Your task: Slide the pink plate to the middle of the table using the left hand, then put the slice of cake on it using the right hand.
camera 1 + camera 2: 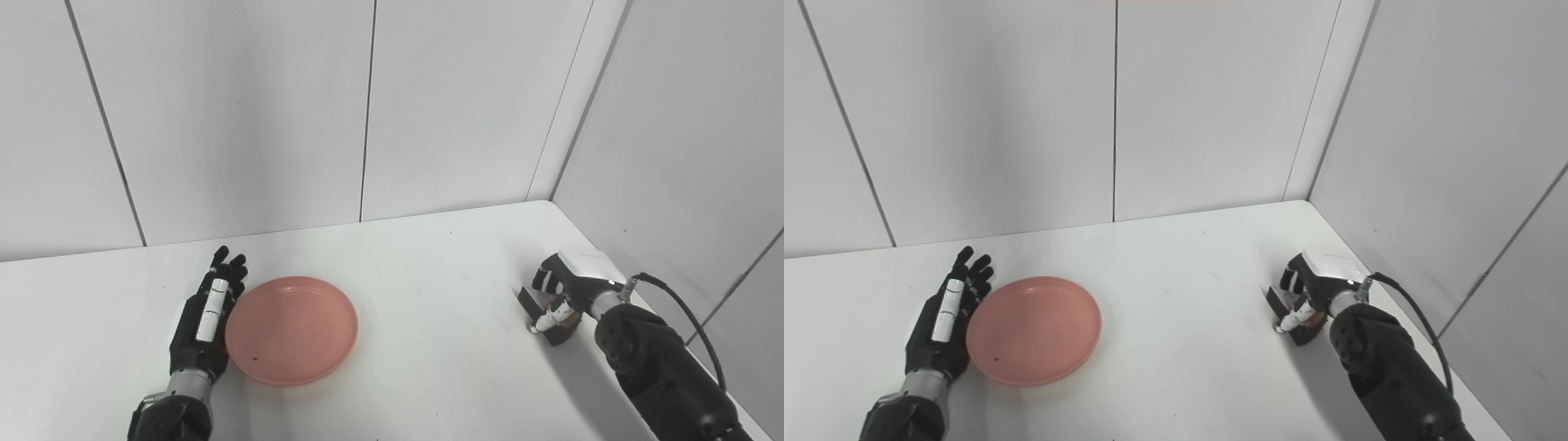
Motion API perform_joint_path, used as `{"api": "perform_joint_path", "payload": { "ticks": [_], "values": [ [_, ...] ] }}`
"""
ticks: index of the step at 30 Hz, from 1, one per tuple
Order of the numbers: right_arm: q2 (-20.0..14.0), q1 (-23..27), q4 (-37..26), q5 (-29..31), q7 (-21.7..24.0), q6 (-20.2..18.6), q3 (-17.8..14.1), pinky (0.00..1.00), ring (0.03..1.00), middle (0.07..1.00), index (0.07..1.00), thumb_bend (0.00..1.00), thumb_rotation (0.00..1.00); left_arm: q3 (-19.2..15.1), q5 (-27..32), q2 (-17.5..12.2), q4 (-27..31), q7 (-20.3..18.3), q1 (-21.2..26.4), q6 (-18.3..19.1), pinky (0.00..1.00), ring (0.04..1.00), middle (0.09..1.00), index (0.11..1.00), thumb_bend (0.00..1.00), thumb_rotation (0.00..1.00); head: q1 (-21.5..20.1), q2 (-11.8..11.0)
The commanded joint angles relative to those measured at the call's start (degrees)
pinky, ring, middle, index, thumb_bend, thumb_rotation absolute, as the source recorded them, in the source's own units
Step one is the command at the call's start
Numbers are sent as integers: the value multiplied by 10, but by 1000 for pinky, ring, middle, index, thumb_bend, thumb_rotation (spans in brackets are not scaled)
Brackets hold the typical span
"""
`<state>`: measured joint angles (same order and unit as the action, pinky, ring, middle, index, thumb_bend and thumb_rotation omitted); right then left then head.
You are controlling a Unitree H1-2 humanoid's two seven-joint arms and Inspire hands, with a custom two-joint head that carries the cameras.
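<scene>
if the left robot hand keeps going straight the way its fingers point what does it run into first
Probably nothing on the table. The left robot hand lies flat beside the pink plate, fingers pointing toward the back wall. The plate sits to its right, out of that line, so the wall would come first, though depth is hard to judge.

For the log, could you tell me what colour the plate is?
The plate is plain pink, clearest in the left eye view.
</scene>
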<state>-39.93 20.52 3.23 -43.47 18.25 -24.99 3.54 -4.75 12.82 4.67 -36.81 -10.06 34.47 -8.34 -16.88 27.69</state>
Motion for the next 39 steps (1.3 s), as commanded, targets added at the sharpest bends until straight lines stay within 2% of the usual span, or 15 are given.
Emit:
{"api": "perform_joint_path", "payload": {
  "ticks": [1,6,11,13,17,23,28,32,37,39],
  "values": [
    [-16,9,-16,11,-29,23,-17,252,325,439,499,531,0,-1,5,2,-22,4,-22,40,1000,958,929,946,884,719,1,1],
    [-22,10,-45,15,-37,36,-14,245,317,437,498,531,0,2,0,3,-23,6,-22,38,1000,957,924,946,870,731,3,1],
    [-18,18,-87,13,-32,33,-16,268,336,448,497,532,0,4,-4,5,-26,10,-21,34,987,951,922,946,873,740,8,0],
    [-16,23,-104,17,-28,30,-18,231,297,416,499,529,0,5,-5,6,-27,12,-20,33,982,953,917,941,863,744,10,0],
    [-20,33,-133,17,-21,47,-11,234,301,423,499,530,0,4,-3,8,-28,13,-20,34,981,952,913,937,873,737,12,0],
    [-11,68,-196,-2,17,44,13,300,369,467,492,531,0,5,-4,13,-33,13,-18,31,973,942,901,929,873,738,25,0],
    [5,107,-232,-18,59,37,43,367,439,483,488,531,0,12,-14,19,-43,22,-15,22,940,936,900,916,875,756,57,1],
    [24,133,-224,-14,77,46,58,349,419,478,490,530,0,17,-23,26,-56,30,-12,9,910,926,889,908,865,767,85,1],
    [47,152,-177,4,62,90,72,364,426,485,485,531,0,15,-25,34,-70,32,-8,-7,902,920,893,904,842,763,112,1],
    [60,164,-153,18,52,119,79,371,430,492,477,530,0,13,-24,38,-75,31,-7,-11,912,919,886,906,843,755,128,1]
  ]
}}
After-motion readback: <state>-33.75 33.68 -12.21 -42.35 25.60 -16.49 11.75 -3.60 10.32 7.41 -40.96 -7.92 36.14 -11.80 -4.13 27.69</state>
